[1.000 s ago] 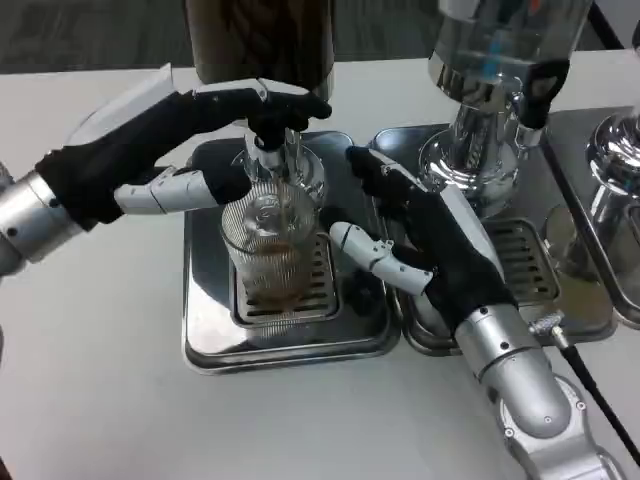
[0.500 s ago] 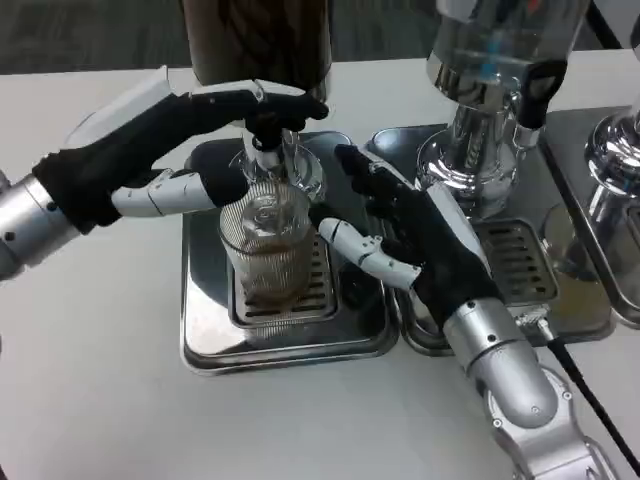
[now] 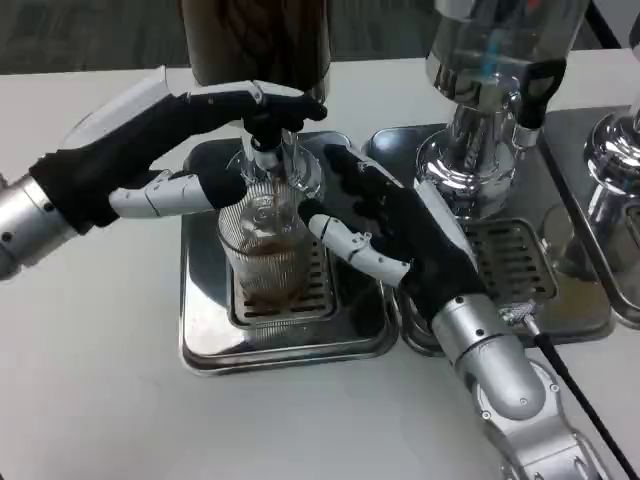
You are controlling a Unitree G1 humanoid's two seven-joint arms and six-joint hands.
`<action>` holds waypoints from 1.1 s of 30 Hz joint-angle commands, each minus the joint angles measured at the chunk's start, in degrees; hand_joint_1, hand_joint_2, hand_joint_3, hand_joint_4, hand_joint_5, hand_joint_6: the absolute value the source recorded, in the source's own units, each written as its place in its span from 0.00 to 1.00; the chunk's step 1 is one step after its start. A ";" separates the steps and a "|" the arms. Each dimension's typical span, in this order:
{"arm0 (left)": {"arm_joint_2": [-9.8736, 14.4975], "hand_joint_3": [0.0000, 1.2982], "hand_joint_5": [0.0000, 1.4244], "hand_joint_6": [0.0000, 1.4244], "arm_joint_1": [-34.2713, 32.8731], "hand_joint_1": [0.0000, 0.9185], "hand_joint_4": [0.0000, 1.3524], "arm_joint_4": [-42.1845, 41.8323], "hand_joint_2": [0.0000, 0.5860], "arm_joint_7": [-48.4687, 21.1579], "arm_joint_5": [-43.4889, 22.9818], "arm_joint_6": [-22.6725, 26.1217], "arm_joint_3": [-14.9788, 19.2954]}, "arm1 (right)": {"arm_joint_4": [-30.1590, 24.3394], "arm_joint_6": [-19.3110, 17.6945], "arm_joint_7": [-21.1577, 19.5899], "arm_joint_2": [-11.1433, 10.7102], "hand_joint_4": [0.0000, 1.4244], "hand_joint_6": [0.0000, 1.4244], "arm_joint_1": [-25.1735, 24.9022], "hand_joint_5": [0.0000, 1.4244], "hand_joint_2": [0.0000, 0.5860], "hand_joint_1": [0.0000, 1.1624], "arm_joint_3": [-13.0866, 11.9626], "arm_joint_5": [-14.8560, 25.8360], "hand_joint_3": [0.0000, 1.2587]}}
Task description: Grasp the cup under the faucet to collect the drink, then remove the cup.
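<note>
A ribbed clear glass cup (image 3: 262, 255) stands on the slotted grate of a steel drip tray (image 3: 205, 330), under the black faucet tap (image 3: 268, 135) of a dark drink dispenser (image 3: 255, 35). Brown drink fills its lower part and a thin stream runs into it. My left hand (image 3: 150, 140) reaches in from the left, its fingers stretched over the tap handle and its thumb low beside the cup's rim. My right hand (image 3: 400, 235) is just right of the cup, fingers spread, thumb close to the glass wall. It holds nothing.
A second dispenser (image 3: 490, 60) with a clear tank stands to the right on its own drip tray (image 3: 520, 260), right behind my right hand. A third chrome base (image 3: 615, 160) is at the far right edge. A black cable (image 3: 570, 390) trails beside my right forearm.
My right hand has slid left and forward, nearing the cup's right side. The brown drink in the cup has risen a little. My left hand stays on the tap.
</note>
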 commanded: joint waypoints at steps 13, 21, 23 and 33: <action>1.00 0.24 0.19 0.20 3.00 0.00 0.17 -0.61 0.14 -0.87 1.73 -0.64 -1.23 | 3.72 -2.36 0.52 0.97 0.07 0.08 -2.93 0.07 0.44 0.48 0.10 0.64 0.12; 1.21 0.24 0.19 0.20 3.18 0.00 0.17 -0.76 0.14 -0.80 1.70 -0.64 -1.18 | 5.28 -3.71 0.27 1.32 0.07 0.08 -3.46 0.08 0.45 0.49 0.09 0.54 0.12; 1.24 0.24 0.19 0.20 3.25 0.00 0.17 -0.85 0.14 -0.77 1.70 -0.64 -1.17 | 5.53 -3.88 0.28 1.43 0.07 0.08 -3.61 0.08 0.45 0.49 0.10 0.54 0.12; 1.32 0.24 0.18 0.20 3.62 0.00 0.17 -1.25 0.15 -0.44 1.70 -0.57 -1.14 | 6.04 -4.14 0.23 1.59 0.07 0.08 -3.58 0.08 0.45 0.49 0.21 0.31 0.12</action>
